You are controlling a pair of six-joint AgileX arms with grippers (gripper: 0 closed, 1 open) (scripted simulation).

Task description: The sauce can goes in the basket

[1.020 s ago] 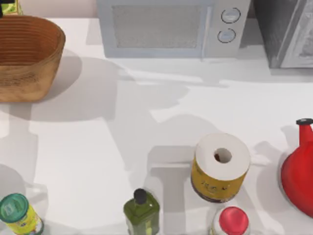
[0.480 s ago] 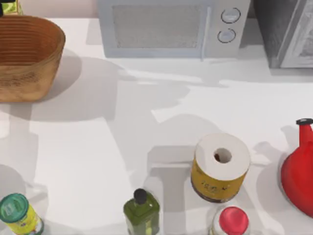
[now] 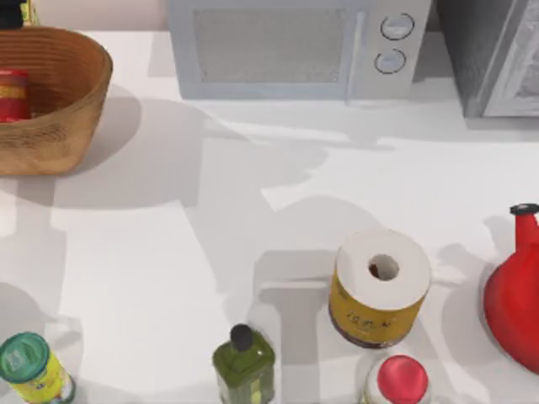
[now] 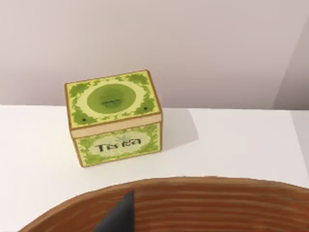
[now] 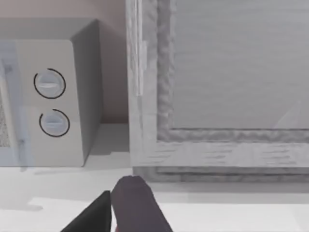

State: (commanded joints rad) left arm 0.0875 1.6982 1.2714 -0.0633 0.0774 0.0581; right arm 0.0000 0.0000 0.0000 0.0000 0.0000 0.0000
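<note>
the sauce can (image 3: 13,95) sits inside the basket (image 3: 80,109) at the far left of the table, around its middle as far as can be seen, and it looks upright from above. by that reading the placement is made, so what's left for you is getting clear without undoing it.

the left wrist view looks over the basket's far rim toward a green tea box (image 4: 114,118) standing on the table just behind it; a dark fingertip (image 4: 120,217) pokes up at the rim, so the left gripper hangs low at the basket. you can't tell from this whether its jaws are wide, narrow or holding anything. the right gripper (image 5: 126,208) faces the microwave (image 3: 290,46) and the grey cabinet at the far right, its fingers partly seen, and their gap can't be judged either.

the risks, as a judgement: if you lift the left arm before the can is truly released, it drags the can back out or tips it. if you pull away sideways, a finger could catch the woven rim and shove the basket, or nudge the tea box. go straight up first.
</note>
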